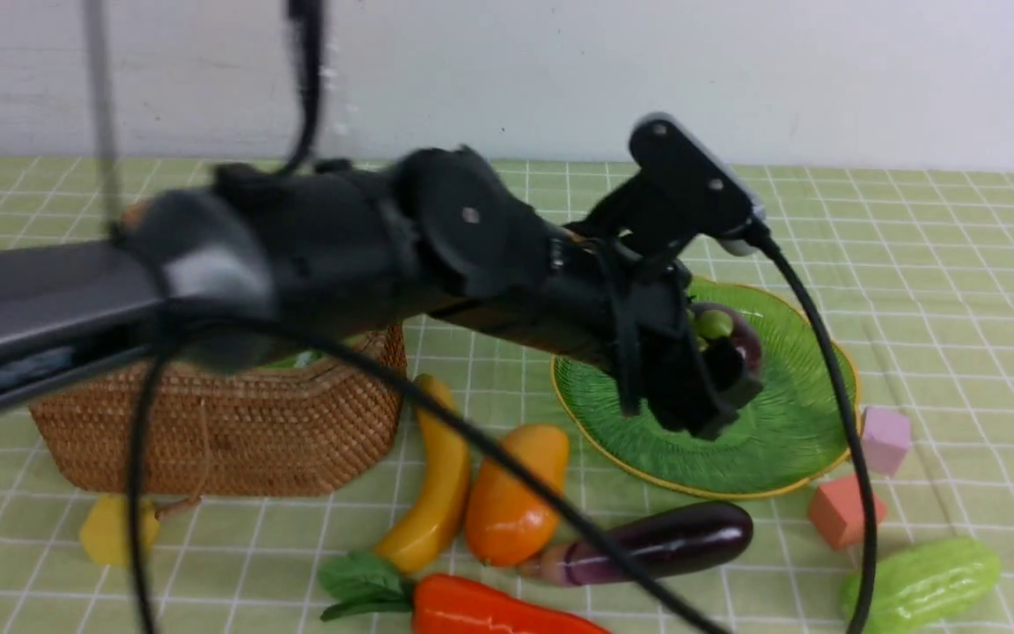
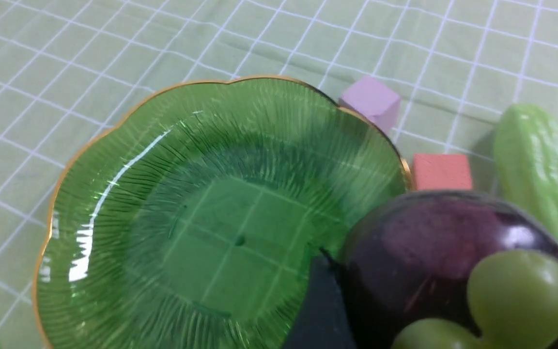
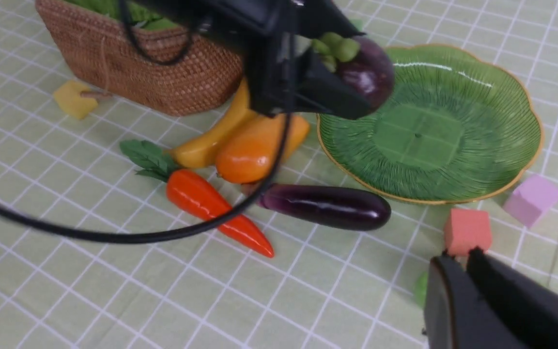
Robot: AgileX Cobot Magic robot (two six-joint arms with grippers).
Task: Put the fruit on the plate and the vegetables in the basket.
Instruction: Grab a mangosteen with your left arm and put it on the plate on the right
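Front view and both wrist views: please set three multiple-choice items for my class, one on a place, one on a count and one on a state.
1. Where is the eggplant? A in the basket; B on the plate; C on the cloth.
2. How many foam cubes show? A one; B three; C five.
3. The left end effector is: A shut on the mangosteen; B open and empty; C shut on the carrot.
Key: 1 C, it lies on the checked cloth; 2 B, one yellow, one pink, one red; 3 A, its fingers clamp the purple fruit.
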